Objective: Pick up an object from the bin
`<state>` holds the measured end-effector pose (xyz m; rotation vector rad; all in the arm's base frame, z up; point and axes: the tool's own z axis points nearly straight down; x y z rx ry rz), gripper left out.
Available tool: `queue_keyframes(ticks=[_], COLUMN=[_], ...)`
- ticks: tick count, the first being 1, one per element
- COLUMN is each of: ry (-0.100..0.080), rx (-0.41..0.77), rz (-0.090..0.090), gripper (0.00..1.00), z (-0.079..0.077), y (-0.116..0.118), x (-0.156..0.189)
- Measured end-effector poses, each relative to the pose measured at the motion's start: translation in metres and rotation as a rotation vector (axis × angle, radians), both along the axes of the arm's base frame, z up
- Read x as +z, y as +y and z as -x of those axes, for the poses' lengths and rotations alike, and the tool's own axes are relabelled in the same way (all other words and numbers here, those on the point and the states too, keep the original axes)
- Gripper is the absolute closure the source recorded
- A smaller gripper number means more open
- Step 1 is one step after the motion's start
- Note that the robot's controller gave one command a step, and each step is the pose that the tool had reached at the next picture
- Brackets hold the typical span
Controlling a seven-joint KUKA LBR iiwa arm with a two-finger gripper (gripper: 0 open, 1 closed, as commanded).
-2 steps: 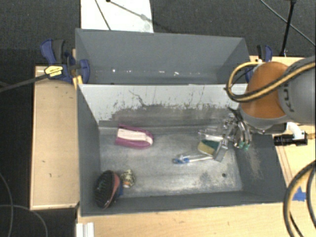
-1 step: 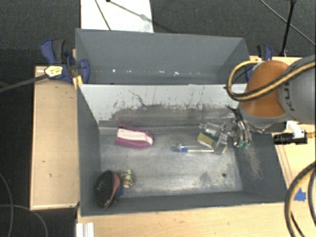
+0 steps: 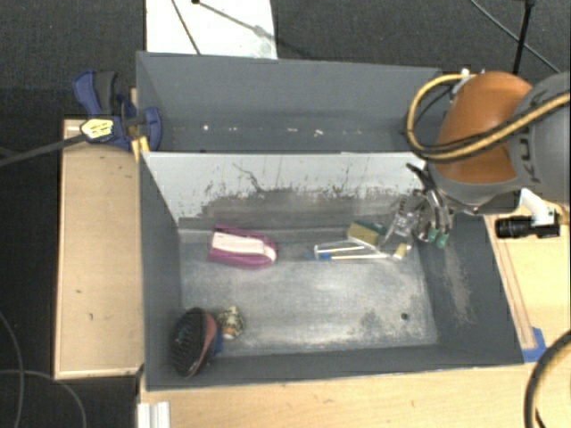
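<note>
My gripper (image 3: pixel 408 227) hangs low at the right back of the bin, close to the bin's right wall. Just left of it lies a small olive-tan block (image 3: pixel 363 233). Below that block a slim clear stick with a blue end (image 3: pixel 346 254) lies flat on the floor, its right end reaching under the gripper. Whether the gripper touches either one I cannot tell.
A pink and white oblong thing (image 3: pixel 242 247) lies left of the middle. A black round brush with a small gold piece beside it (image 3: pixel 197 338) sits in the front left corner. The arm with its orange cover and cables fills the upper right.
</note>
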<state>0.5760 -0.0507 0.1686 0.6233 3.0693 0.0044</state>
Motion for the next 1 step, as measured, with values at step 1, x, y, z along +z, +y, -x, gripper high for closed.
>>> queue_keyframes(ticks=[1], ry=[-0.001], rx=[-0.065], rz=[0.002], gripper=[1.0], z=[0.0078], y=[-0.0162], x=[0.0841])
